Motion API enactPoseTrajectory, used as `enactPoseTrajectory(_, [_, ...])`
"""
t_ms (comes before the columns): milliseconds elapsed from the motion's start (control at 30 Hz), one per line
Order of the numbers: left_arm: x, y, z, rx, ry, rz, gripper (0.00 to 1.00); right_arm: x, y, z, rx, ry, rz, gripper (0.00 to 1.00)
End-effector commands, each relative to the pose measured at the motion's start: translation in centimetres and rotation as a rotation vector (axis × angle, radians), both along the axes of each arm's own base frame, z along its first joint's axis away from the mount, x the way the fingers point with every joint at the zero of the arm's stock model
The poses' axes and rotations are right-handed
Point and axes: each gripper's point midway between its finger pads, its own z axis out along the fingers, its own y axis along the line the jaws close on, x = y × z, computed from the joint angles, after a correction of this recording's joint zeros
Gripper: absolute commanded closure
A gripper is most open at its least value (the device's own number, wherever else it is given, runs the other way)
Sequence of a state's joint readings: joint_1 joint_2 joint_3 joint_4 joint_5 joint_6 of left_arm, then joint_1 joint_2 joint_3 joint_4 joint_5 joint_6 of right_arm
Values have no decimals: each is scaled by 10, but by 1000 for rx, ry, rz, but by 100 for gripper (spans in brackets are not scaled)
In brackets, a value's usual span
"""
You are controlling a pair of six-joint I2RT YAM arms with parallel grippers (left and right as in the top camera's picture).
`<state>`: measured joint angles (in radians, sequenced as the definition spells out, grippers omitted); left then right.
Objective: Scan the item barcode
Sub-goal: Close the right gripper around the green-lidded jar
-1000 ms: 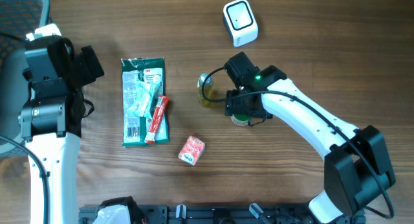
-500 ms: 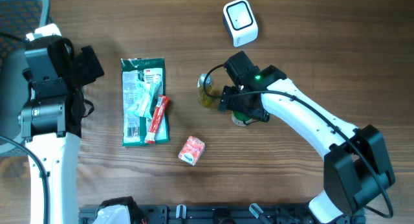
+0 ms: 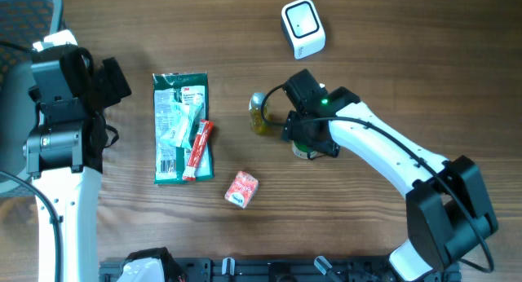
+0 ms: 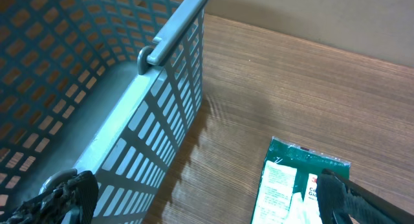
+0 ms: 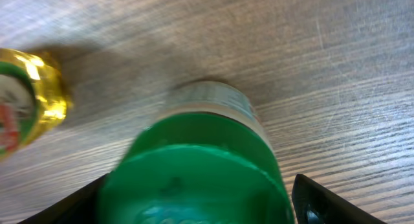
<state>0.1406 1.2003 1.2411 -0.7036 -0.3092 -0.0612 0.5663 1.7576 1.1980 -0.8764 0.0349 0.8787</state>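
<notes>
Right gripper [image 5: 197, 201] straddling green-lidded round jar [image 5: 200, 153], grasp indeterminable, left gripper [image 4: 207, 198] hanging released beside blue mesh basket [image 4: 174, 30] edge, frame left.

Wooden table [image 3: 391, 37]: white scanner [image 3: 303, 27], green packet [image 3: 175, 127], red sachet [image 3: 241, 189], green-lidded jar [image 5: 194, 166], gold-wrapped item [image 3: 259, 112].

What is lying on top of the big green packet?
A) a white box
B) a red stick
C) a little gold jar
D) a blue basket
B: from overhead, the red stick lies slanted across the lower right edge of the green packet, and a pale blue crumpled wrapper also rests on the packet.
</notes>
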Motion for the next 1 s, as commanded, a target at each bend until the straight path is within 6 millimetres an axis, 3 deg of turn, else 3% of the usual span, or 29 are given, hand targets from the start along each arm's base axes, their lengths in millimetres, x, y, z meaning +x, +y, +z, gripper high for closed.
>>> enactPoseTrajectory(0, [0, 1, 2, -1, -5, 1, 0, -2, -5, -10, -33, 10, -19, 15])
enactPoseTrajectory(100, [0, 1, 2, -1, -5, 1, 0, 0, -8, -9, -53, -2, 9, 21])
enactPoseTrajectory(233, [0, 1, 2, -1, -5, 1, 0, 2, -11, -9, -95, -13, 200, 39])
enactPoseTrajectory(500, [0, 1, 2, -1, -5, 1, 0, 2, -10, -9, -155, -19, 647, 32])
enactPoseTrajectory(567, [0, 1, 2, -1, -5, 1, 0, 4, -9, -9, -151, -28, 644, 23])
enactPoseTrajectory(600, [0, 1, 2, -1, -5, 1, 0, 6, -8, -8, -145, -36, 613, 11])
enactPoseTrajectory(633, [0, 1, 2, -1, -5, 1, 0, 7, -7, -8, -137, -40, 570, 6])
enactPoseTrajectory(700, [0, 1, 2, -1, -5, 1, 0, 9, -6, -8, -113, -49, 425, 0])
enactPoseTrajectory(767, [0, 1, 2, -1, -5, 1, 0, 10, -5, -8, -87, -50, 270, 5])
enactPoseTrajectory(867, [0, 1, 2, -1, -5, 1, 0, 9, -6, -8, -84, -48, 240, 23])
enactPoseTrajectory(967, [0, 1, 2, -1, -5, 1, 0, 11, -7, -8, -96, -54, 246, 25])
